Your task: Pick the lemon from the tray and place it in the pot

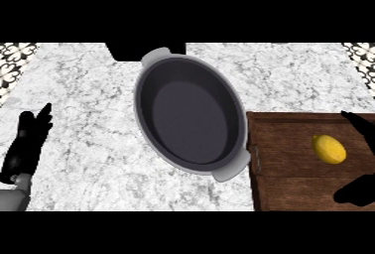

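White and grey marble makes the counter (pixel 88 149), and on it there is one pot, one tray and one lemon. The pot (pixel 189 115) is dark, oval and has two pale handles; it stands in the middle with nothing inside. The wooden tray (pixel 293 183) lies just beside it on the right, near the pot's lower handle. The one yellow lemon (pixel 329 149) lies on the tray, towards its right side. The left hand (pixel 29 134) rests at the left edge, fingers straight and pointing up, well apart from the pot. The right hand (pixel 359 191) shows as a dark shape over the tray's right edge, near the lemon; whether its fingers are spread or closed cannot be told.
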